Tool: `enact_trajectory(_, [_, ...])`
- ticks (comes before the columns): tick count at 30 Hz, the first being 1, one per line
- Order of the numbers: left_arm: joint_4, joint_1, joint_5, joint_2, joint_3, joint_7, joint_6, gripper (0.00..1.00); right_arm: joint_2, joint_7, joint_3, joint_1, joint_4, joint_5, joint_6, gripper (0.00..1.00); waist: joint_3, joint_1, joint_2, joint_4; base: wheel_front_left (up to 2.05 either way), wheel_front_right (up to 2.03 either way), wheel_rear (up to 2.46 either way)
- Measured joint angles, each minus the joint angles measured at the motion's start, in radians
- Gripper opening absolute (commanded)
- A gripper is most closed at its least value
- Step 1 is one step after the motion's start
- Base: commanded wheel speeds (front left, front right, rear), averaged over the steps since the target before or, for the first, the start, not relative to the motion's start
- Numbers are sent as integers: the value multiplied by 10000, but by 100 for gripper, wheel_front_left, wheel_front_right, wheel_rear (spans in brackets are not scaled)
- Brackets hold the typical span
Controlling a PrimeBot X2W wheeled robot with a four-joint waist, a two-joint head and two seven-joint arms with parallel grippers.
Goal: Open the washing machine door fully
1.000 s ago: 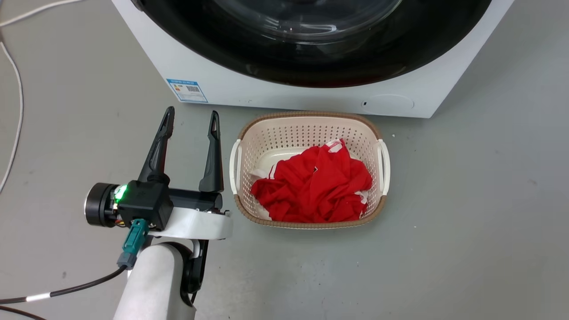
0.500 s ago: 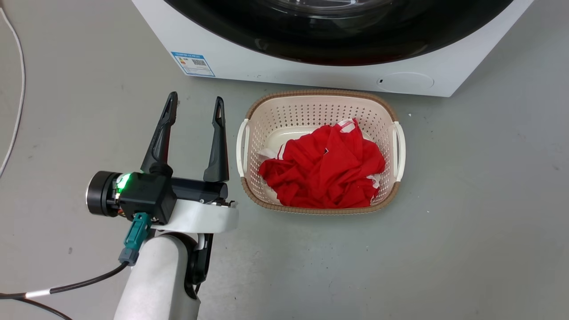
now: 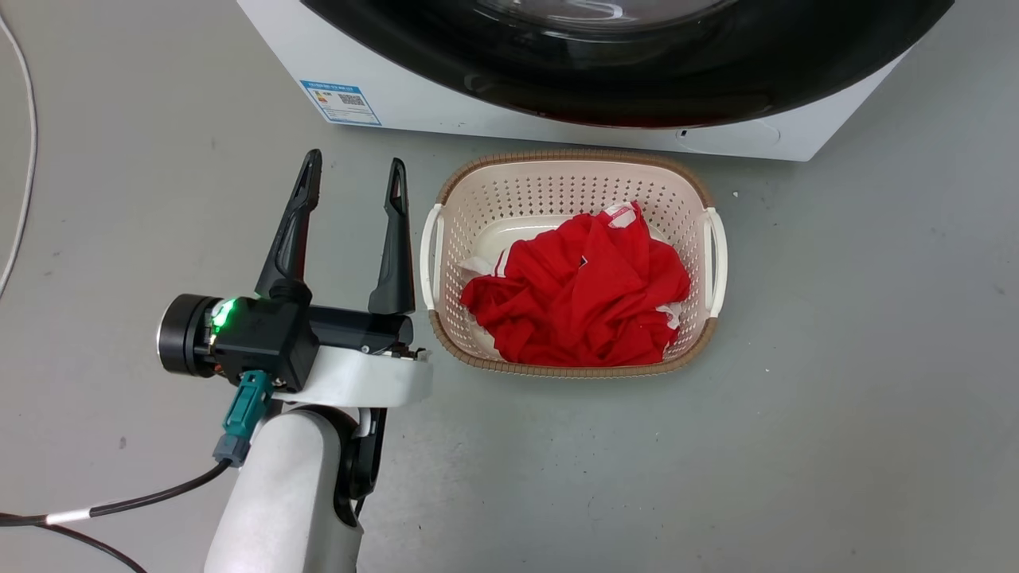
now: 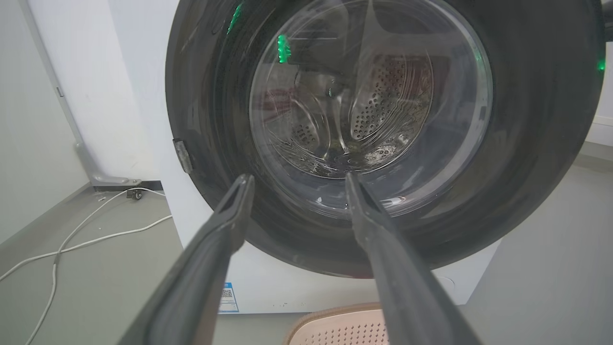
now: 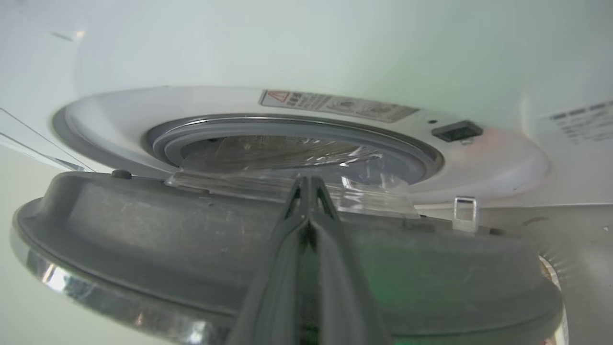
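The white washing machine [image 3: 414, 95] fills the top of the head view. Its glossy black washing machine door [image 3: 637, 72] stands ajar, the rim overlapping the round flap at the lower right. My left gripper [image 3: 354, 171] hangs open and empty over the floor, left of the basket. In the left wrist view it [image 4: 297, 179] faces the door [image 4: 527, 143] and its glass bowl from a short distance. In the right wrist view my right gripper [image 5: 306, 184] is shut, its tips lying along the door's grey inner face [image 5: 143, 239]. The gasket-ringed drum opening [image 5: 287, 143] shows beyond.
A cream laundry basket [image 3: 569, 171] holding red cloth [image 3: 581, 294] stands on the grey floor just before the machine. A white cable [image 3: 28, 159] runs along the floor at far left. The door's metal latch hook [image 5: 464, 214] sticks up from its inner edge.
The head camera has shifted, so the whole scene sits differently. The door's black rim now covers part of the round flap, which stood free before. My left gripper stays open.
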Motion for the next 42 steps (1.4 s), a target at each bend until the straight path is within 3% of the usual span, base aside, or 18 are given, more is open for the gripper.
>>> enact_trajectory(15, [441, 235, 2, -4, 134, 0, -10, 100, 81, 1883, -261, 1936, -1093, 825, 0, 0, -1023, -1, 0, -254, 0, 0, 0])
enact_trajectory(33, [970, 1473, 234, -4, 527, 0, -301, 100, 1141, 3296, -194, 5590, -3599, 1827, 0, 0, -3026, -1, 0, -668, 0, 0, 0])
enact_trajectory(42, [1032, 1700, 263, -4, 558, 0, -389, 100, 1720, 3670, 153, 6803, -5076, 2171, 0, 0, -3438, -2, 0, -679, 0, 0, 0])
